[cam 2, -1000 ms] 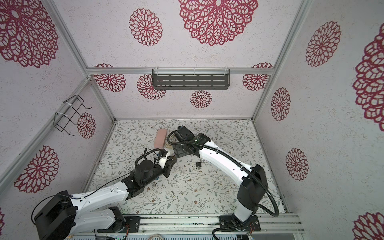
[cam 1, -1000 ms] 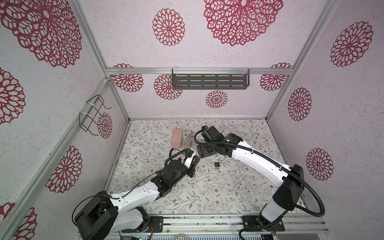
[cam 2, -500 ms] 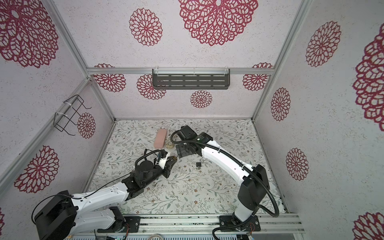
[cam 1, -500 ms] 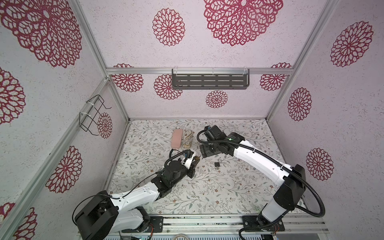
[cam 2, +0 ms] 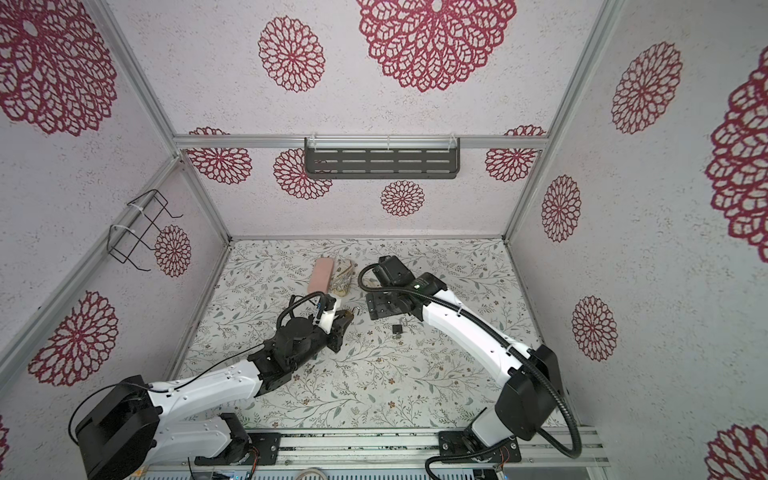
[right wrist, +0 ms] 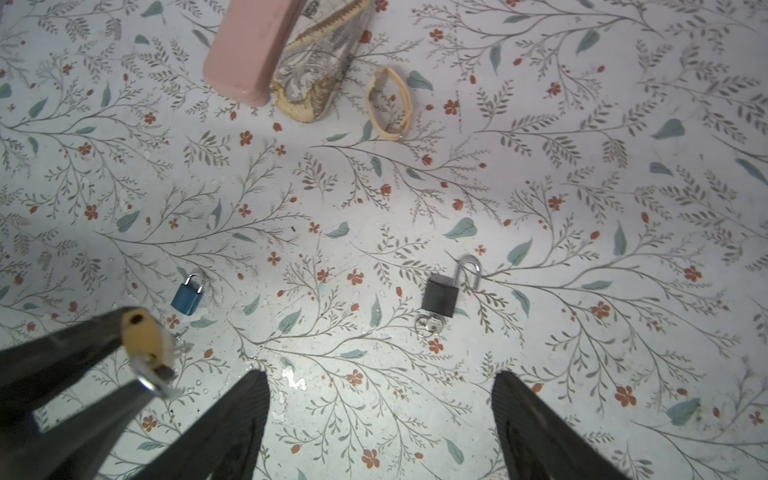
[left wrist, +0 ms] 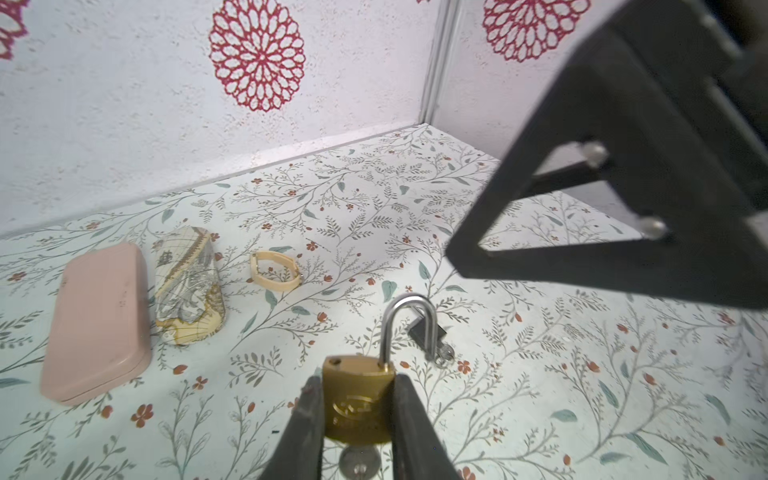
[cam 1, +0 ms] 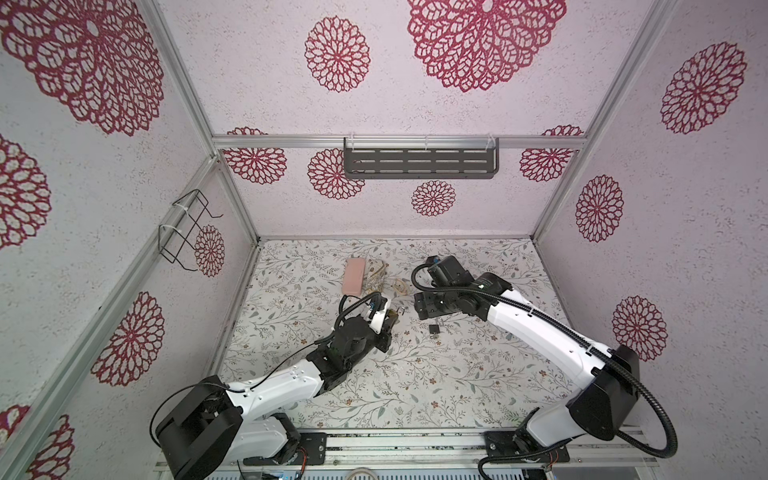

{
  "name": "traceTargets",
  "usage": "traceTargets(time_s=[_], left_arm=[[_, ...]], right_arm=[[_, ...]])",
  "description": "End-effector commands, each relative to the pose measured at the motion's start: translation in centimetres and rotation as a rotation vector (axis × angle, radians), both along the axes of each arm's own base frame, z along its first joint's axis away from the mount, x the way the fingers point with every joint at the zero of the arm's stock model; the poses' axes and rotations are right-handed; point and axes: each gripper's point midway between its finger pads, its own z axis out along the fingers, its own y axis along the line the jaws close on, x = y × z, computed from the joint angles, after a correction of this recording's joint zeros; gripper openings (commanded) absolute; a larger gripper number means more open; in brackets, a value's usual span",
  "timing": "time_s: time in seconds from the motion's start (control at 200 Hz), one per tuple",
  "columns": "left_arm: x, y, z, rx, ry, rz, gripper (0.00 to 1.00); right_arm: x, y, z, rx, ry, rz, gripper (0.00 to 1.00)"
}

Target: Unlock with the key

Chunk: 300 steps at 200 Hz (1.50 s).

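My left gripper (left wrist: 356, 388) is shut on a brass padlock (left wrist: 358, 401), its fingers pressed against the body's two sides. The padlock's steel shackle (left wrist: 409, 318) is swung open, and a silver key (left wrist: 360, 462) sits in the keyhole at the bottom. In a top view this gripper (cam 1: 390, 319) hovers near the middle of the floor. My right gripper (right wrist: 380, 378) is open and empty, just right of the brass padlock (right wrist: 143, 338) and above the floor. The same right gripper (cam 1: 428, 309) shows in a top view.
A black padlock (right wrist: 441, 297) with its shackle open and a key ring lies on the floor; a small blue padlock (right wrist: 188, 295) lies closed nearby. At the back lie a pink case (cam 1: 355, 276), a patterned pouch (cam 1: 376, 276) and a cream band (left wrist: 274, 270).
My right gripper has drawn back from the brass padlock, to the right and slightly toward the front. The left gripper still holds the padlock in the same spot.
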Motion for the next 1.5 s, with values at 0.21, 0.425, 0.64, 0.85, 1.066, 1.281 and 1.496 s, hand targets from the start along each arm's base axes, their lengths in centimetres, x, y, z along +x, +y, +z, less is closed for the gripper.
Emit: traceTargets(time_s=[0.21, 0.425, 0.64, 0.85, 1.066, 1.281, 1.496], left_arm=[[0.9, 1.2, -5.8, 0.051, 0.538, 0.374, 0.00], [0.6, -0.9, -9.2, 0.111, 0.737, 0.425, 0.00], [1.3, -1.7, -12.1, 0.188, 0.815, 0.476, 0.00], [1.7, -2.4, -14.9, 0.201, 0.885, 0.502, 0.00], [1.9, -1.8, -17.9, 0.268, 0.913, 0.548, 0.00], [1.6, -1.4, -19.2, 0.276, 0.937, 0.567, 0.07], [2.1, -1.7, -17.4, 0.227, 0.907, 0.558, 0.36]], right_arm=[[0.6, -4.7, -0.8, 0.146, -0.050, -0.182, 0.87], [0.3, -5.7, -2.7, 0.210, -0.019, -0.223, 0.87], [-0.1, -5.9, -4.0, 0.250, 0.003, -0.228, 0.87], [0.0, -5.8, -4.3, 0.273, 0.011, -0.226, 0.87], [0.2, -5.5, -4.3, 0.289, 0.015, -0.223, 0.87], [0.5, -5.0, -4.4, 0.303, 0.025, -0.218, 0.87], [0.8, -4.4, -4.2, 0.302, 0.039, -0.206, 0.87]])
